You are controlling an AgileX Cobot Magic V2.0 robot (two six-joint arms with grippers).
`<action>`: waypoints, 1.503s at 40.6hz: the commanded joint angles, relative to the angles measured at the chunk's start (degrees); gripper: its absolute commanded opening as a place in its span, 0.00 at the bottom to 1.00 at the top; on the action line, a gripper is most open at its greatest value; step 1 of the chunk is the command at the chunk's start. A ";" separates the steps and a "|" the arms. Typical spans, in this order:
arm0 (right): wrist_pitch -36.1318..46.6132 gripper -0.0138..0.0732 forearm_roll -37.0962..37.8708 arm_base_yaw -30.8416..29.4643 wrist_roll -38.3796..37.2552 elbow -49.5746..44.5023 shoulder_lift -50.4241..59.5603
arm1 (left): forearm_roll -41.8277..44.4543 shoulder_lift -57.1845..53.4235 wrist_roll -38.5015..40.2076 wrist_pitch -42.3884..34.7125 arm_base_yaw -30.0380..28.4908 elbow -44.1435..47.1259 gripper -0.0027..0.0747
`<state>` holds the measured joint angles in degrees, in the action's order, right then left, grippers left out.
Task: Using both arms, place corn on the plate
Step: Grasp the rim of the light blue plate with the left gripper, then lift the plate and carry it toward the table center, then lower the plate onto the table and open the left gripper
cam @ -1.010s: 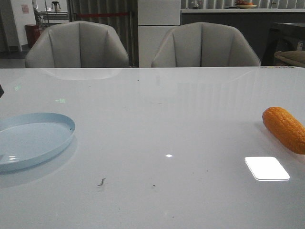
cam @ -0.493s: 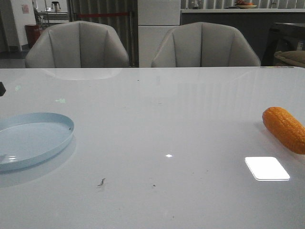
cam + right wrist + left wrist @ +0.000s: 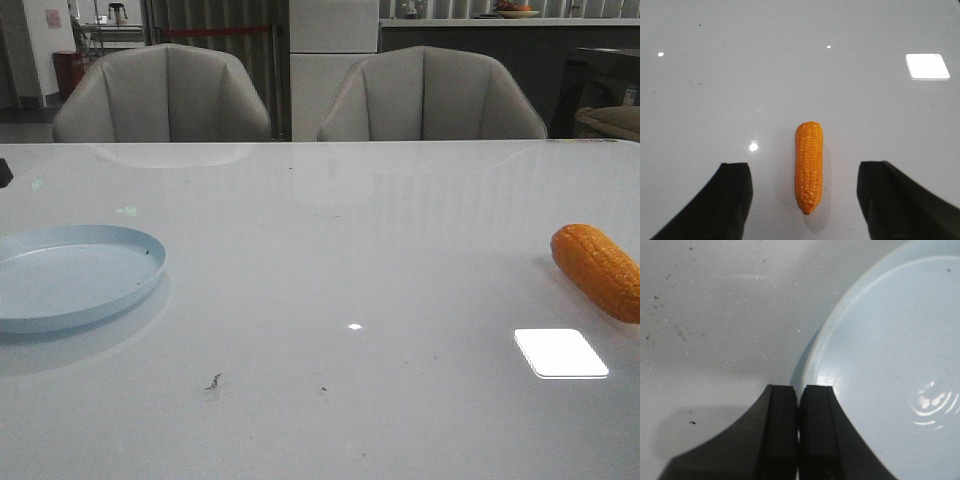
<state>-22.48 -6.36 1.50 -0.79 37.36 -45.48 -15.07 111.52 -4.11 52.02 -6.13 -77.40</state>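
Note:
The pale blue plate [image 3: 150, 262] is at the table's left. In the left wrist view my left gripper [image 3: 799, 387] is shut on the rim of the plate [image 3: 880, 340], fingers pressed almost together. The plate's shadow shows beneath it in the front view, so it looks slightly lifted. The orange corn [image 3: 598, 270] lies on the table at the far right. In the right wrist view my right gripper [image 3: 804, 164] is open, with the corn [image 3: 809, 167] lying lengthwise between its fingers, untouched by them. Only a small black part of my left gripper shows in the front view, at the left edge.
A bright light reflection [image 3: 560, 352] lies on the glossy white table just in front of the corn. Small dark specks [image 3: 213, 381] mark the table's middle front. Two grey chairs [image 3: 165, 95] stand behind the far edge.
The plate has risen and shifted a little to the right and away, held at its rim. The corn has not moved.

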 commanded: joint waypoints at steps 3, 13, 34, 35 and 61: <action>4.20 0.79 0.35 -0.37 0.30 1.80 0.04 | -1.31 -2.85 0.50 5.51 0.03 -7.65 0.15; 4.20 0.79 0.35 -0.37 0.30 1.80 0.04 | -6.51 -2.85 0.50 12.57 1.25 -20.87 0.15; 4.20 0.79 0.35 -0.37 0.30 1.80 0.04 | -13.14 -2.04 0.50 14.46 18.21 -33.20 0.15; 4.20 0.79 0.35 -0.37 0.30 1.80 0.04 | -13.14 -1.60 0.74 14.46 19.08 -33.06 0.15; 2.10 0.79 0.35 -0.37 0.30 1.80 0.04 | -11.23 13.38 4.11 17.12 30.32 -33.06 0.15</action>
<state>-23.96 -6.36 1.50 -0.79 37.36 -45.48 -24.73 127.80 -0.64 69.92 23.62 -108.68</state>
